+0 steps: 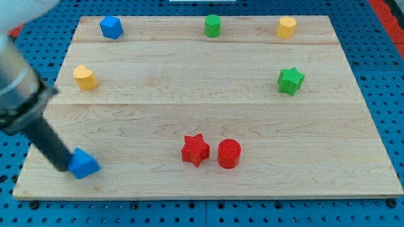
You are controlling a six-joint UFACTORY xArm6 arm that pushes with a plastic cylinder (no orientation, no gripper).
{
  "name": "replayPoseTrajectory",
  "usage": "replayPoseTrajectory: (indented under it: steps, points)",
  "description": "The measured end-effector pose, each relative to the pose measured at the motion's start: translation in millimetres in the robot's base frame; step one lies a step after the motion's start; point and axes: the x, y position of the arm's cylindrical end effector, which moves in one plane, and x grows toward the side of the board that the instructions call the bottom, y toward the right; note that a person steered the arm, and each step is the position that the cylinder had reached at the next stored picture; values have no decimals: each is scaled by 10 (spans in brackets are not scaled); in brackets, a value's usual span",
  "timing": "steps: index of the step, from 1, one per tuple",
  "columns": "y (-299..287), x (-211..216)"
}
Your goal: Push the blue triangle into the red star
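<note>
My tip (65, 168), a bare rod tool with no jaws to part or close, touches the blue triangle (84, 164) on its left at the tabletop (189, 94) bottom-left. Red star (195, 150) sits well apart, rightward, beside the red cylinder (229, 153). Contact made; whole push left.

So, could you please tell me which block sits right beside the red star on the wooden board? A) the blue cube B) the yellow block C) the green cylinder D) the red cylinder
D: the red cylinder block sits immediately to the view's right of the red star block, near the wooden board's bottom edge.
</note>
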Motion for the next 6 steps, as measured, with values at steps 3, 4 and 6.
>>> replayPoseTrajectory:
  steps: [3,4,6]
  points:
    - [-619,23]
    - [-574,116]
    - [1075,-58]
